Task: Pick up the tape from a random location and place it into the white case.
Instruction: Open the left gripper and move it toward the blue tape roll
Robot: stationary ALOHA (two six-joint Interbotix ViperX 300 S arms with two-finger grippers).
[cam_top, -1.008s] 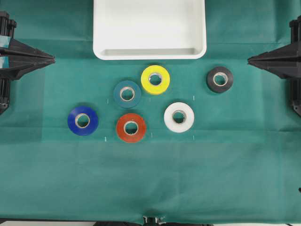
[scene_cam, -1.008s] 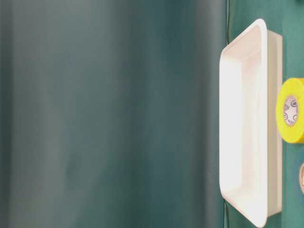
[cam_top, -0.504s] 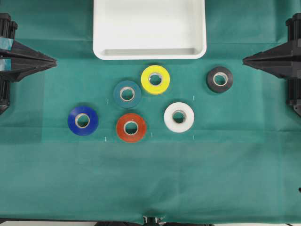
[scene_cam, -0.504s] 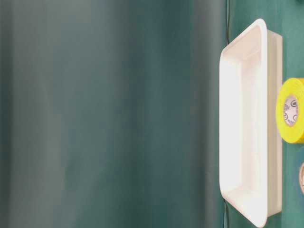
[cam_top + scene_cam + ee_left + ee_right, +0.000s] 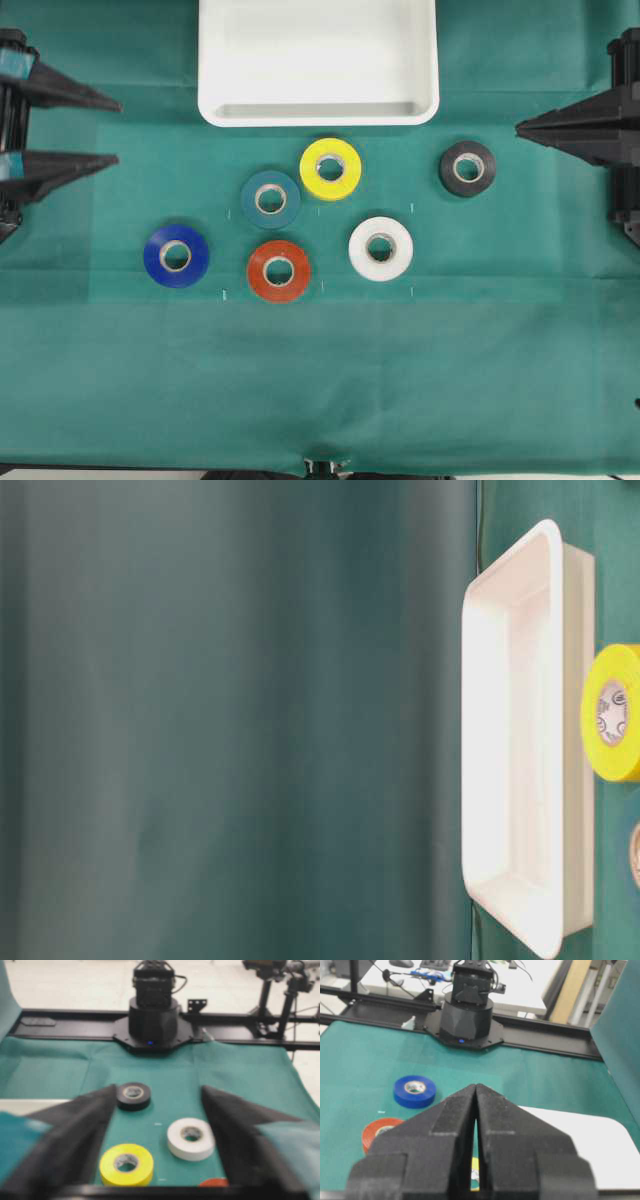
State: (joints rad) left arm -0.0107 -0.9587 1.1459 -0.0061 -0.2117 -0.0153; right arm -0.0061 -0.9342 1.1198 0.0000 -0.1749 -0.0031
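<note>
- The left pincer (image 5: 112, 132) reaches in level from the left edge of the overhead view, its two black fingers (image 5: 70, 92) spread wide apart with bare green cloth between them; it holds nothing.
- In the left wrist view those same spread fingers frame the yellow roll (image 5: 126, 1164), the white roll (image 5: 191, 1138) and the black roll (image 5: 133, 1096) on the cloth beyond.
- The right pincer (image 5: 520, 127) reaches in level from the right edge, its fingers pressed together to a single point and gripping nothing; the right wrist view shows only a thin seam between them.
- The tape (image 5: 176, 256), a royal-blue roll, lies flat on the green-covered counter (image 5: 320, 380) at the left of the group, well apart from both pincers and nearer the left one.
- The white case (image 5: 318, 110) sits at the far edge, middle of the counter, with nothing showing inside it.
- Between the tape and the case lie a teal roll (image 5: 270, 199) and the yellow roll (image 5: 330, 168), the yellow one just near the case's rim.
- An orange-red roll (image 5: 278, 271) lies to the right of the tape, the white roll (image 5: 380, 248) further right, and the black roll (image 5: 467, 168) nearest the right pincer.
- None of the rolls touch each other, though the teal and yellow ones sit close.
</note>
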